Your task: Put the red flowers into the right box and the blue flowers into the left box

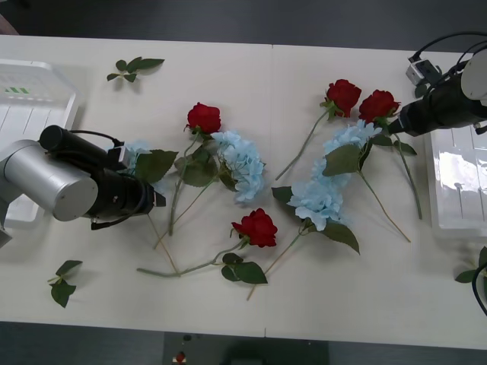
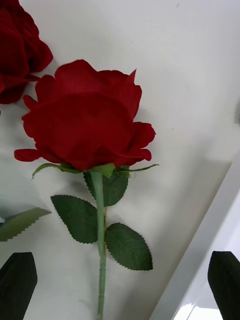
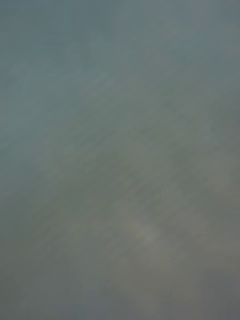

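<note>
Counter [image 1: 342,304]: pale, wide, carrying all items.

Left box [image 1: 30,114]: translucent tray at the counter's left edge, partly behind the left arm. Right box [image 1: 456,182]: matching tray at the right edge; its rim appears beside the rose in the right wrist view.

Left gripper [image 1: 156,199]: low over the counter's left-centre, at the leaves of a blue cluster; jaws' state cannot be told, and the left wrist view is a uniform grey blur. Right gripper [image 1: 394,125]: beside the rightmost rose, near the right box; the right wrist view shows its dark fingertips [image 2: 17,280] wide apart, straddling the stem [image 2: 101,250] without touching.

Blue flowers [image 1: 240,163]: four clusters on the counter, none in a box.

Red flowers [image 1: 378,105]: four blooms on the counter, two upper right, one centre, one lower centre.

Loose leaf sprigs [image 1: 133,68]: upper left and lower left.
</note>
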Robot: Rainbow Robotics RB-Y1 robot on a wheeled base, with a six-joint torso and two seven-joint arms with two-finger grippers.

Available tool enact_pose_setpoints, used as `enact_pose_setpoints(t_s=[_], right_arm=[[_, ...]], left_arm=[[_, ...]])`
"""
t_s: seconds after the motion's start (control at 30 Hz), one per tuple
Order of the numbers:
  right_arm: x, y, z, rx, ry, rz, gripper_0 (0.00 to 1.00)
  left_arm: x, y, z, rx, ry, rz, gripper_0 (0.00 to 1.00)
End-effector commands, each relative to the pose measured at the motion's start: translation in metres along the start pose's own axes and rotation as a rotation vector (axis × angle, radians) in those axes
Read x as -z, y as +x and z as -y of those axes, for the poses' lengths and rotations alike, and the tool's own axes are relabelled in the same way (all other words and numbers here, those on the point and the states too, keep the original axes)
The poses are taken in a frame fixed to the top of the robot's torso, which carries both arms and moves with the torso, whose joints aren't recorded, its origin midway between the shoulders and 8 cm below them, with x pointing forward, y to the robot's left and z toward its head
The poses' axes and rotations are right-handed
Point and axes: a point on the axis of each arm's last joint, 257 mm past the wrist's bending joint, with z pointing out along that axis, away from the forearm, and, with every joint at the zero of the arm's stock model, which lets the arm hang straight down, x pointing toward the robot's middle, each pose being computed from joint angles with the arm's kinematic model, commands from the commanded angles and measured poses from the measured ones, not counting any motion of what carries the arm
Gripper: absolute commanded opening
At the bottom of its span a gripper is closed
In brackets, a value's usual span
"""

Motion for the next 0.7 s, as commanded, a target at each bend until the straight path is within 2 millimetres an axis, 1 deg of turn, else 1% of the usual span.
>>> enact_pose_setpoints(t_s=[0.03,0.1,0.13,0.17,0.2,0.23,0.27,0.3,0.33,0.4,0.57,0.7], right_arm=[[0.008,-0.020,0.009,0.044,0.035,0.031,1.00],[0.006,-0.020,0.005,0.053,0.034,0.031,1.00],[0.004,-0.020,0.003,0.059,0.033,0.030,1.00],[0.004,-0.021,0.002,0.062,0.033,0.029,1.00],[0.001,-0.019,0.000,0.062,0.031,0.025,1.00],[-0.001,-0.019,-0.002,0.065,0.031,0.025,1.00],[-0.003,-0.018,-0.003,0.067,0.030,0.025,1.00],[-0.006,-0.017,-0.004,0.069,0.031,0.027,1.00],[-0.009,-0.016,-0.004,0.067,0.034,0.026,1.00],[-0.013,-0.016,-0.006,0.072,0.037,0.031,1.00],[-0.019,-0.013,-0.012,0.089,0.037,0.025,1.00],[-0.027,-0.007,-0.020,0.097,0.027,0.009,1.00]], left_arm=[[0.008,-0.021,0.011,-0.014,0.011,0.049,1.00],[0.006,-0.021,0.011,-0.022,0.007,0.055,1.00],[0.005,-0.021,0.009,-0.034,-0.004,0.059,0.90],[0.004,-0.022,0.009,-0.042,-0.011,0.065,0.75],[0.003,-0.022,0.007,-0.056,-0.025,0.072,0.56],[0.001,-0.023,0.005,-0.065,-0.036,0.081,0.44],[0.001,-0.024,0.004,-0.072,-0.044,0.089,0.28],[0.000,-0.024,0.003,-0.076,-0.050,0.091,0.17],[0.001,-0.025,0.003,-0.074,-0.050,0.093,0.09],[0.000,-0.024,0.002,-0.070,-0.053,0.090,0.00],[0.000,-0.023,0.001,-0.070,-0.054,0.089,0.00],[0.000,-0.021,0.001,-0.069,-0.056,0.083,0.00]])
